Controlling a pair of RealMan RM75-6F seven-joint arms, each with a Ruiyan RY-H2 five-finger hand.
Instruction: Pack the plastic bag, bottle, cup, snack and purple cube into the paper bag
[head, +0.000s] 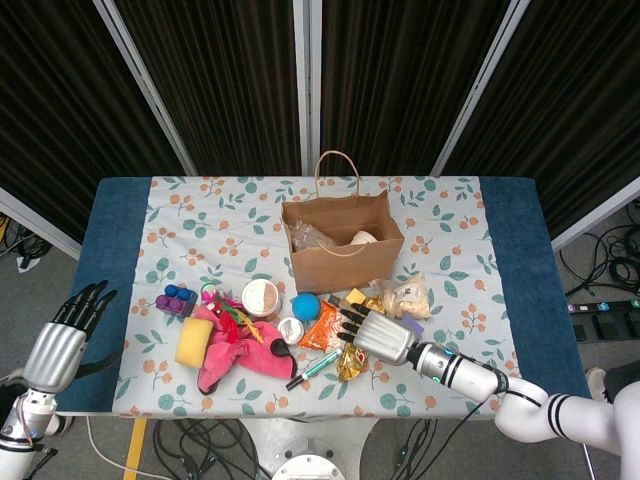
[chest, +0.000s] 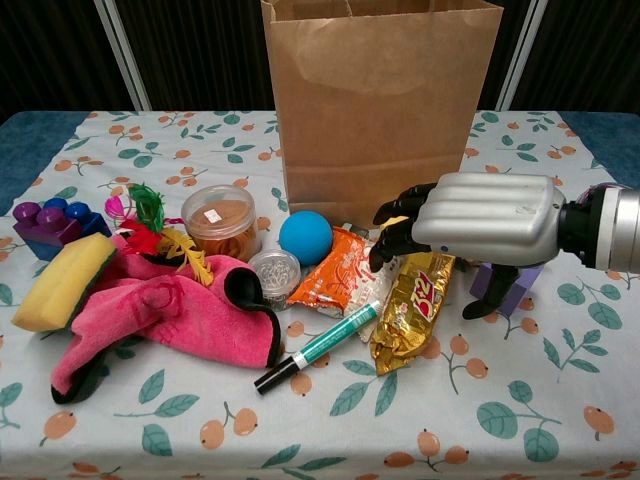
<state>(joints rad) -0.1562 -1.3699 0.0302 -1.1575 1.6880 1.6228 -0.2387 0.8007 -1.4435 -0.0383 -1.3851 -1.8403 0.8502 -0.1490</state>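
The right hand (chest: 470, 222) hangs low, palm down, fingers spread and slightly curled, holding nothing. Directly under its fingertips lies the shiny gold foil snack packet (chest: 410, 307), with the orange crinkly snack pouch (chest: 346, 274) just beside it toward the left. Behind the palm sits the small purple cube (chest: 503, 285), partly hidden. The brown paper bag (chest: 380, 105) stands open just beyond the fingers.

The gold packet looks light, soft and slippery; a pinch across its narrow middle, thumb under one long edge, should hold without crushing it.

The left hand (head: 62, 339) hovers off the table's far-left edge, fingers spread, empty.
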